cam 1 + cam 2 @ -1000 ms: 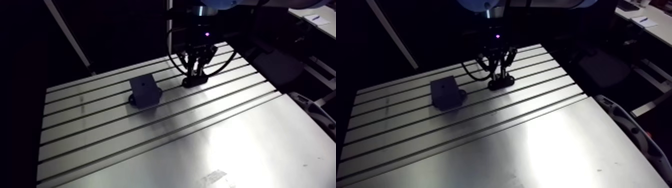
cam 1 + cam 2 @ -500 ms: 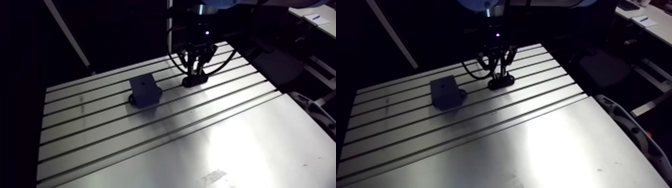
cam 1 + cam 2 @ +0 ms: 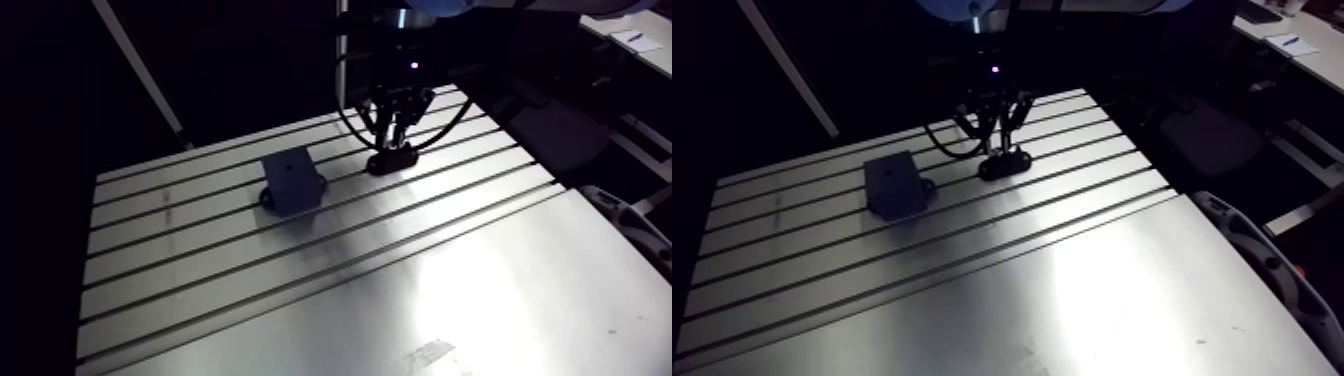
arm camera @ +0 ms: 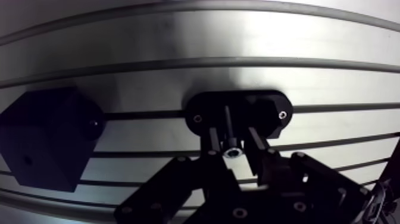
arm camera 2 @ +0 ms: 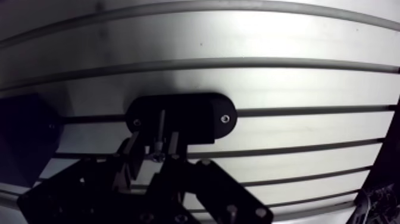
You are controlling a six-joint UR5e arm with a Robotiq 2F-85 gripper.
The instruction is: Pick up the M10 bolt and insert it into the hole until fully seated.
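Note:
A dark bolt (image 4: 228, 122) stands upright in a black oval holder (image 4: 265, 102) bolted to the slotted table. In the wrist view my gripper (image 4: 231, 133) straddles the bolt. One finger is on each side of the shank, with a thin gap showing on both sides, so it is open. The bolt's shiny head (image 4: 232, 154) sits between the fingers. A black block (image 4: 46, 140) with a small hole in its face stands beside the gripper. In the arm view the block (image 3: 292, 180) lies to the left of the holder (image 3: 392, 160).
The aluminium table (image 3: 300, 290) has long slots running across it, and a smooth plate (image 3: 480, 300) forms its near part. The table's right edge (image 3: 1192, 195) drops off beside a grey curved part (image 3: 1252, 245).
The gripper's fingers have drawn closer together around the bolt. The arm view has shifted slightly. The block and holder have not moved.

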